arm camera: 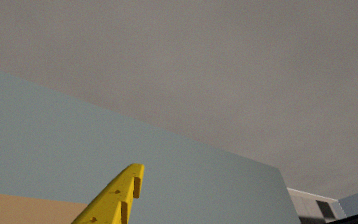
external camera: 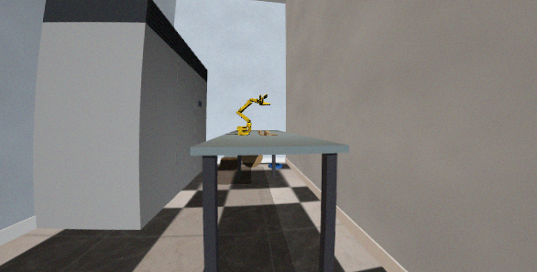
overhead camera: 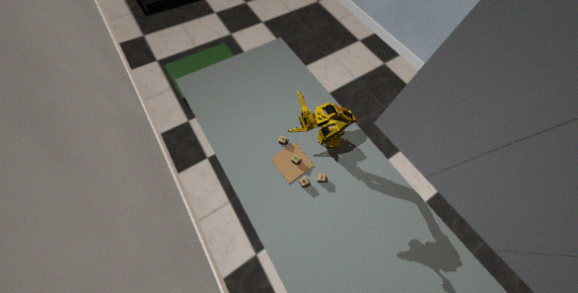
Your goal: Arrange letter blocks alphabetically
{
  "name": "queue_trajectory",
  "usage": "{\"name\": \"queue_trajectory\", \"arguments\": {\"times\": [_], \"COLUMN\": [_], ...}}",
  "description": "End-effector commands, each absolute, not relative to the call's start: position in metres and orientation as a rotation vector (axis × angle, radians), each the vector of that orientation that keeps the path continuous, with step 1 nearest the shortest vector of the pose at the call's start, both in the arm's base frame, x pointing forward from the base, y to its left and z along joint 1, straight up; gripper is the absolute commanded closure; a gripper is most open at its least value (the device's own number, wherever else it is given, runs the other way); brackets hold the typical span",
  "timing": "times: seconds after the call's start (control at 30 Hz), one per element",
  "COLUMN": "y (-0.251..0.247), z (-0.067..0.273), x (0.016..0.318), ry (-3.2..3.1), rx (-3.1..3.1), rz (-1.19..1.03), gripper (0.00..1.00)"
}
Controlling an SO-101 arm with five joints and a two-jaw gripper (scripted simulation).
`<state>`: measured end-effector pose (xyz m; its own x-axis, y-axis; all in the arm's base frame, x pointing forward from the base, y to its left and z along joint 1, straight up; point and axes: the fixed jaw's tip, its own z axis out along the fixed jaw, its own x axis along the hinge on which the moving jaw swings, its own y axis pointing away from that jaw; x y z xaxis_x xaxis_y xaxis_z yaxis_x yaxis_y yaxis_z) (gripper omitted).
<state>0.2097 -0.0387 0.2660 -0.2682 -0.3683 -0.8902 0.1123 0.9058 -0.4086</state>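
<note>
A tan square mat [overhead camera: 285, 167] lies on the grey table [overhead camera: 256, 96]. One small wooden block [overhead camera: 296, 159] sits on the mat. A second block [overhead camera: 283, 139] lies off the mat near its far corner. Two more blocks [overhead camera: 304, 182] [overhead camera: 322, 178] lie side by side on the table just past the mat's near edge. Their letters are too small to read. My yellow gripper [overhead camera: 299, 115] [external camera: 264, 100] is open and empty, raised high above the table beyond the mat. In the wrist view one yellow finger [arm camera: 115, 197] shows, with a strip of the mat [arm camera: 21, 210] at the bottom left.
The arm's base [overhead camera: 331, 132] stands on the table beside the mat. The table [external camera: 270, 144] is long and narrow, between a wall and a grey cabinet. A green panel [overhead camera: 197, 61] lies on the floor past the table's far end.
</note>
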Motion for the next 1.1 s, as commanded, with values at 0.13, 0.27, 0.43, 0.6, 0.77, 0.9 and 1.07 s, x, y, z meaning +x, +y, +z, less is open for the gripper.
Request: {"name": "queue_trajectory", "arguments": {"times": [0.13, 0.27, 0.43, 0.6, 0.77, 0.9, 1.07], "y": [-0.035, -0.033, -0.031, -0.031, -0.029, -0.027, -0.026], "z": [0.277, 0.265, 0.257, 0.257, 0.247, 0.236, 0.233], "x": [0.204, 0.204, 0.203, 0.203, 0.202, 0.2, 0.2], "ry": [1.746, 1.811, 1.854, 1.857, 1.914, 1.974, 1.991], "rx": [-0.18, -0.175, -0.17, -0.17, -0.163, -0.156, -0.154], "rz": [-0.449, -0.412, -0.388, -0.386, -0.355, -0.323, -0.314], "gripper": [0.0, 0.0, 0.0, 0.0, 0.0, 0.0, 0.0]}}
